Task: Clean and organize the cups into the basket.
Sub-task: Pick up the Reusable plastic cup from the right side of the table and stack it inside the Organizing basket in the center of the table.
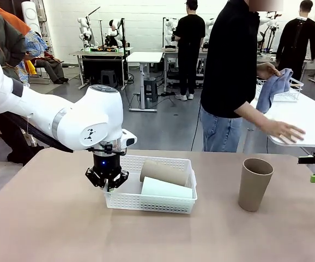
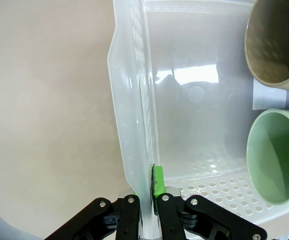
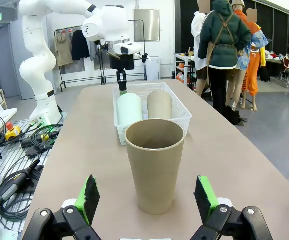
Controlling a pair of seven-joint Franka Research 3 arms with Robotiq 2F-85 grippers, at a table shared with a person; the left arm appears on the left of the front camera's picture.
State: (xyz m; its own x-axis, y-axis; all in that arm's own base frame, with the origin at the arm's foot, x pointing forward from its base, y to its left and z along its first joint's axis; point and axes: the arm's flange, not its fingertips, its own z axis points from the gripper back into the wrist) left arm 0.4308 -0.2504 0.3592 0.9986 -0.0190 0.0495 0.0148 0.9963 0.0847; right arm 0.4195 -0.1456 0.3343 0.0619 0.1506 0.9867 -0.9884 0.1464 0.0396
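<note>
The basket is clamped at its left wall by the left jaws, pointed straight down. A mint cup and a tan cup lie inside. A third cup stands well right, ringed by bare counter. The right jaws are held wide, level, facing it.

The table has a plain, matte, tan-brown top. A white basket with perforated sides rests flat on it, left of centre. A tan cup stands upright on the table, mouth up, toward the right side and well apart from the basket. Both sit about midway across the table's depth.
</note>
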